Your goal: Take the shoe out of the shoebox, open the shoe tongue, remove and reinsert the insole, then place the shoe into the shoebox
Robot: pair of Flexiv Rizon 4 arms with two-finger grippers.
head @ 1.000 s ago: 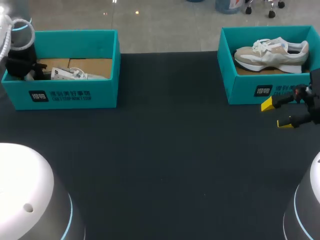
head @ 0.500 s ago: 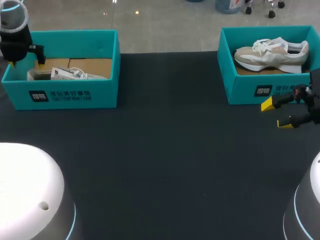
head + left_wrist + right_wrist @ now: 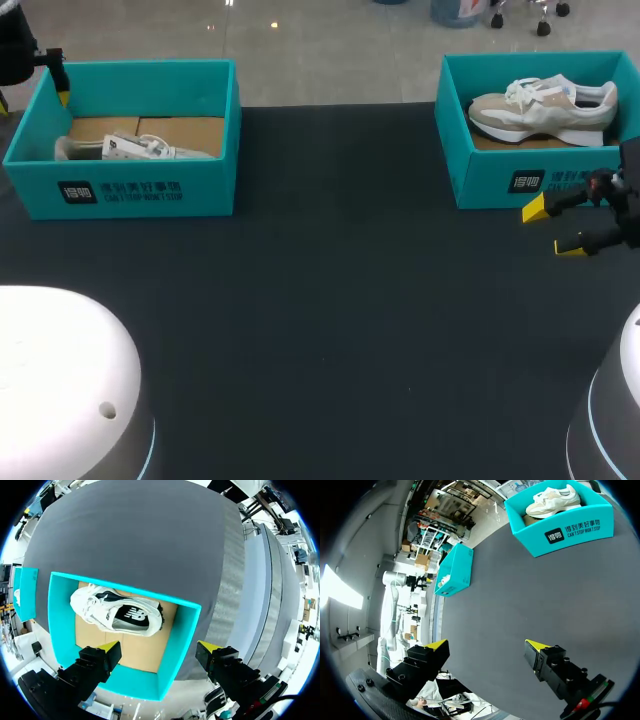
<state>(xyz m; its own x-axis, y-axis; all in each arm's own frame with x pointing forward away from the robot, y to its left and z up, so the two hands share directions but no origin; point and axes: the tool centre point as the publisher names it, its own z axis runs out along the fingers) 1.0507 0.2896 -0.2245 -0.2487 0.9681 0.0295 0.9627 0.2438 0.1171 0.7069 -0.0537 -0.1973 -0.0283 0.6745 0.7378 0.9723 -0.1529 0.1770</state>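
A white shoe [image 3: 117, 615] with a dark lining lies on its side inside the left teal shoebox [image 3: 182, 630]; the head view shows that shoe [image 3: 140, 150] in the box [image 3: 120, 195]. My left gripper [image 3: 159, 647] hangs open at the box's far left corner, holding nothing; one yellow fingertip [image 3: 63, 93] shows there. A second, beige-and-white shoe [image 3: 545, 108] rests in the right shoebox [image 3: 500, 180]. My right gripper [image 3: 555, 228] stands open and empty just in front of that box, which lies well ahead of the right gripper [image 3: 487, 644] in its wrist view.
The black tabletop [image 3: 330, 300] stretches between and in front of the two boxes. Both arm bases [image 3: 60, 390] fill the near corners. Cardboard lines each box floor.
My left gripper has opened fully and lifted up and back out of the left shoebox, leaving the white shoe lying inside. The right arm has not moved.
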